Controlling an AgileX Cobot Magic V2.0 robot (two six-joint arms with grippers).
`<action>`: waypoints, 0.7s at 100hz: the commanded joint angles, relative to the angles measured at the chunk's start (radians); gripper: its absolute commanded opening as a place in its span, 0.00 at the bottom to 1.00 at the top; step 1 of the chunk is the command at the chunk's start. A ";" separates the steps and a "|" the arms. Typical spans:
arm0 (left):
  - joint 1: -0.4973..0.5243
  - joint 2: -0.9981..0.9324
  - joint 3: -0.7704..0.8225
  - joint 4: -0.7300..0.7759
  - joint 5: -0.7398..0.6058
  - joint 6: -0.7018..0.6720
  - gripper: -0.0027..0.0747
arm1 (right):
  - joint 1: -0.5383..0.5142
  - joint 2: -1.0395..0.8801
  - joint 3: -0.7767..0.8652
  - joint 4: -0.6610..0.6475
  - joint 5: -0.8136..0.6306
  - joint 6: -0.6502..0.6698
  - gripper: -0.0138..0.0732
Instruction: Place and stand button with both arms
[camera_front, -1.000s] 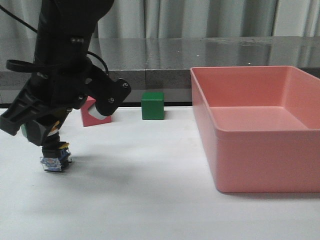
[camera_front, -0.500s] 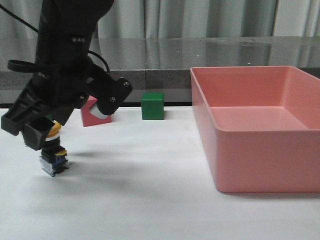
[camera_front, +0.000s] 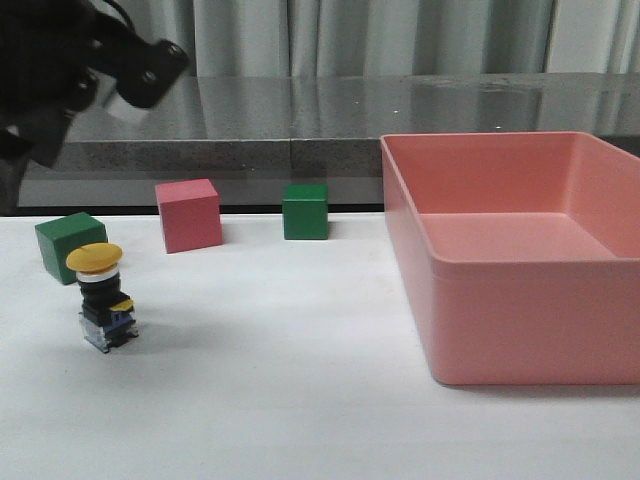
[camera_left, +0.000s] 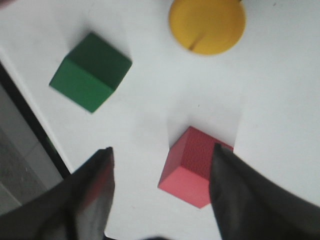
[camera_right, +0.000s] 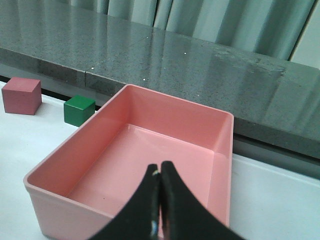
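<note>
Yellow-capped button (camera_front: 101, 297) stands upright on the white table (camera_front: 300, 400), long axis vertical, at about six o'clock from the left gripper (camera_left: 160, 195), which hangs above with jaws wide and empty. The right gripper (camera_right: 160, 200) is pinched closed over the pink bin (camera_right: 150, 150), well apart.

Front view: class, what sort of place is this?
Probably a robot test bench or lab: a white table with coloured cubes, a pink bin, a standing button, and a curtained backdrop.

Lab: curtained backdrop (camera_front: 400, 35), test cubes (camera_front: 188, 215)
</note>
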 joint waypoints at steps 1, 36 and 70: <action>0.048 -0.101 -0.028 0.023 0.068 -0.101 0.32 | -0.007 0.008 -0.028 0.011 -0.076 0.001 0.09; 0.156 -0.363 -0.022 -0.192 -0.183 -0.382 0.01 | -0.007 0.008 -0.028 0.011 -0.074 0.001 0.09; 0.171 -0.745 0.316 -0.444 -0.649 -0.384 0.01 | -0.007 0.008 -0.028 0.011 -0.074 0.001 0.09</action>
